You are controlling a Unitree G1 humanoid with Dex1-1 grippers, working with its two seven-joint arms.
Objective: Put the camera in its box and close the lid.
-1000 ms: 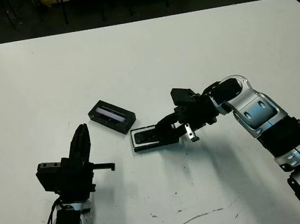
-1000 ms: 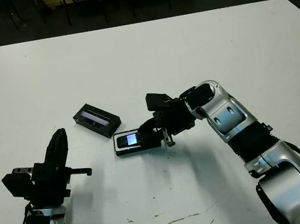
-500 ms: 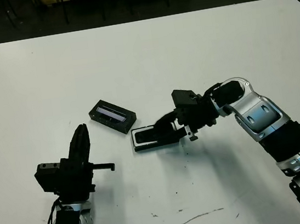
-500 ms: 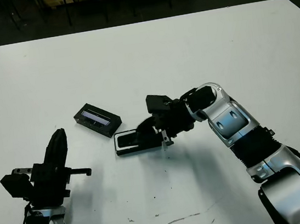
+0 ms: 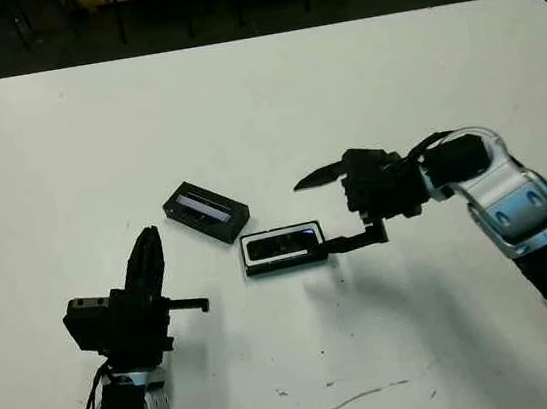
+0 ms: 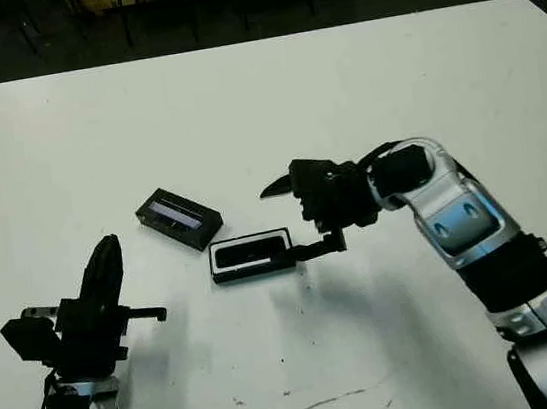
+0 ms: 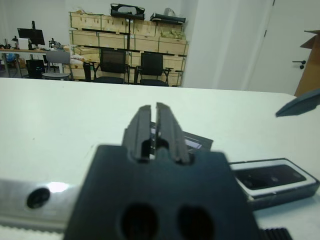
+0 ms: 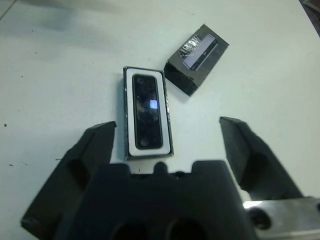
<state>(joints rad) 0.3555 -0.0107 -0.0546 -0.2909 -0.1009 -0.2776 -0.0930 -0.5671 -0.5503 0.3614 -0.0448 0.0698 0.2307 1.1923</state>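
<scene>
The box [image 5: 250, 268], a shallow black tray with white lining, lies near the table's middle with the slim black camera [image 5: 281, 247] flat inside it. The black lid [image 5: 205, 212] with its glossy strip rests just to the box's upper left, one corner close to it. My right gripper [image 5: 331, 211] hovers open just right of the box, one finger raised, the other low near the box's right end, holding nothing. The right wrist view looks down on the camera [image 8: 146, 106] in the box [image 8: 146, 150] between the spread fingers. At the front left my left gripper [image 5: 147, 241] stays shut and empty.
The white table's [image 5: 358, 82] far edge runs along the top of the head views, with dark floor and chair legs beyond. A thin crack line [image 5: 310, 408] marks the table near its front. The left wrist view shows chairs and wooden crates beyond the table.
My right gripper has opened, let go of the camera and drawn back to the right, away from the box. The camera now lies uncovered in the box. The left arm has not moved.
</scene>
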